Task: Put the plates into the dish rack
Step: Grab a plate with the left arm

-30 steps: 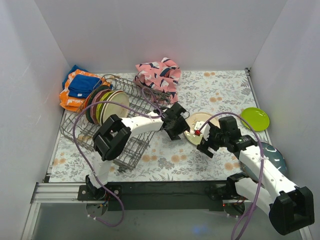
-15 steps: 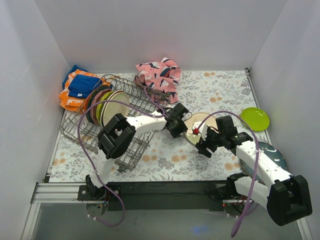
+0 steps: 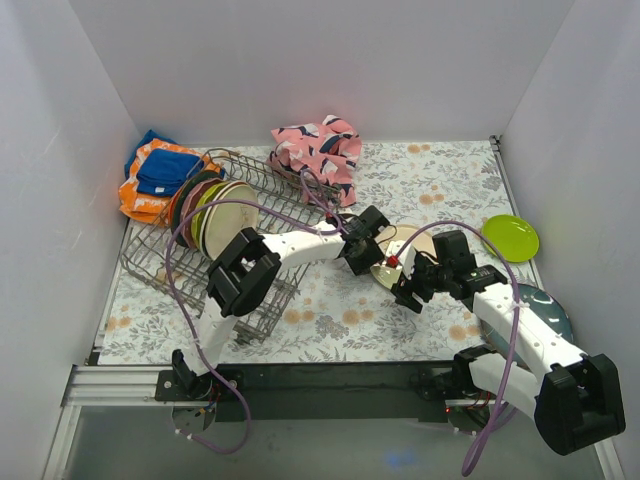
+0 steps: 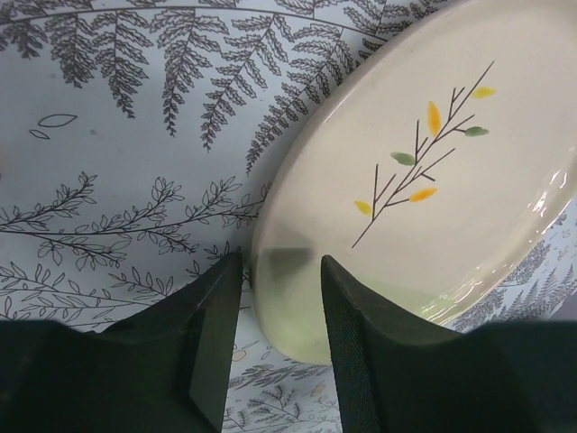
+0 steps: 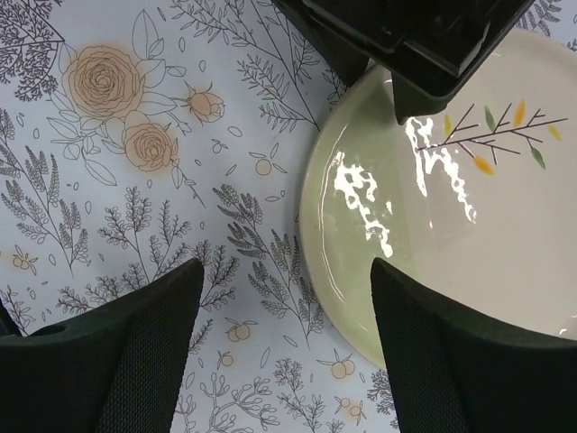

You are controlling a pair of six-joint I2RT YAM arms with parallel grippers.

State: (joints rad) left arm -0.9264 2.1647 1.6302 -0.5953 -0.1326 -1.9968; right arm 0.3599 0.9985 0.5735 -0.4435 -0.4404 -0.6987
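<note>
Can see only a strip of the cream plate [image 3: 422, 245] from above, with the left gripper [image 3: 372, 250] and right gripper [image 3: 405, 288] covering the rest. Cannot count the plates [image 3: 220, 215] standing in the dish rack [image 3: 150, 262]: too small, too close together. Cannot see much of the grey-blue plate [image 3: 556, 308] under the right arm. Cannot see the whole cream plate in either wrist view: cut off at the right edge. Cannot tell whether the left fingers [image 4: 216, 352] pinch its rim.

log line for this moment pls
left claw: astride rim of cream round ceramic plate | right claw: open, over plate edge | grey wire dish rack: holds upright plates
</note>
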